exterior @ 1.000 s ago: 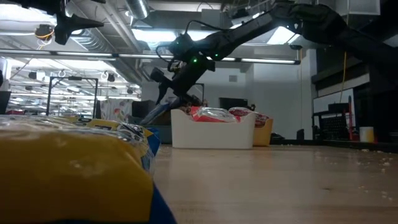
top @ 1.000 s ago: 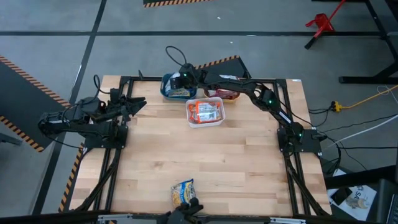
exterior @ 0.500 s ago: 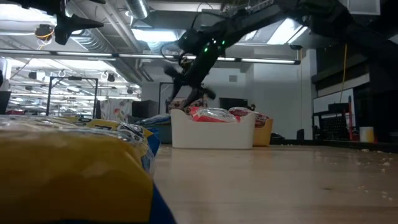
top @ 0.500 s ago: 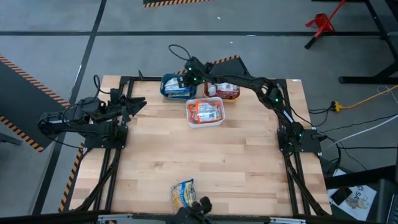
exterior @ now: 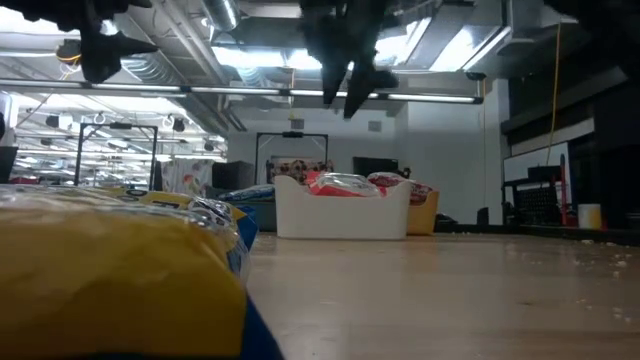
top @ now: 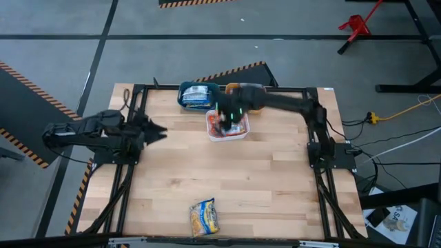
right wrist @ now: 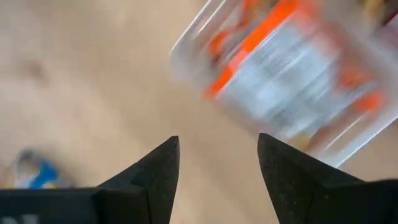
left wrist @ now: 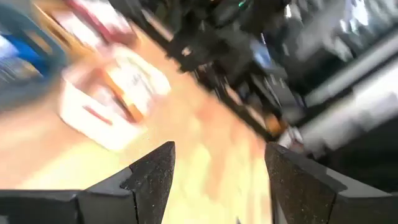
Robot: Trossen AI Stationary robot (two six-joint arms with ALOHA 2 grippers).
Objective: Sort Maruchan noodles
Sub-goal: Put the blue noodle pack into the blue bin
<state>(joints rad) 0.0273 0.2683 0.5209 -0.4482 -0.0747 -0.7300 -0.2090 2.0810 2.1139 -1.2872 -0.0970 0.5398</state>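
Nearest me, one blue-yellow noodle packet (top: 204, 216) lay alone at the table's (top: 275, 179) front edge. Farther in, I found the left gripper (top: 157, 130) at the left side, fingers partly open, holding nothing. Beyond it, the right gripper (top: 224, 116) hung above the white bin (top: 228, 134) of orange-red packets (exterior: 340, 184), fingers parted and empty. At the far edge stood the teal bin (top: 196, 95) with blue packets and, just beside it, the orange bin (exterior: 422, 213).

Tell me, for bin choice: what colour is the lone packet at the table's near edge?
Yellow with blue, the lone packet; clearest in the high view.
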